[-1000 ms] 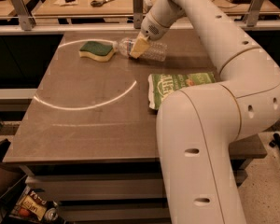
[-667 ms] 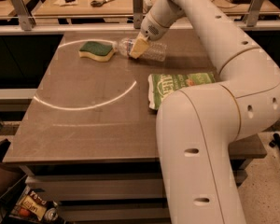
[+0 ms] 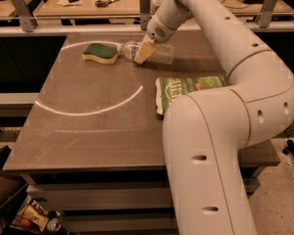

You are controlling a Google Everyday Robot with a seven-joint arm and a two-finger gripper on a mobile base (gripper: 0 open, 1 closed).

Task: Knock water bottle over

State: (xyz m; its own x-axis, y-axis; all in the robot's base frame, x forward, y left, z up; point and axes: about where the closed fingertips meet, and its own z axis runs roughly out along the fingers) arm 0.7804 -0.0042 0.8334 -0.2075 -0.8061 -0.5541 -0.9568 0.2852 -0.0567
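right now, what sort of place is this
Probably a lab or workshop: a plain work table, a wooden bench behind with scissors, and the robot's gripper at the lying water bottle beside a sponge.

Water bottle (image 3: 161, 54) lying on table (image 3: 88, 136); sponge (image 3: 100, 53) left; claw (image 3: 143, 51) over it; bag (image 3: 186, 88) nearer.

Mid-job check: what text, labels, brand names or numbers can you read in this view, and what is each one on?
Nothing here reads clearly.
Green snack bag: white lettering, too blurred to read.
Water bottle, lying on its side: nothing on it is readable.
Packaging on the floor at lower left: print too small to read.
Sponge: no text.
Gripper, resting across the water bottle near the sponge: no markings visible.
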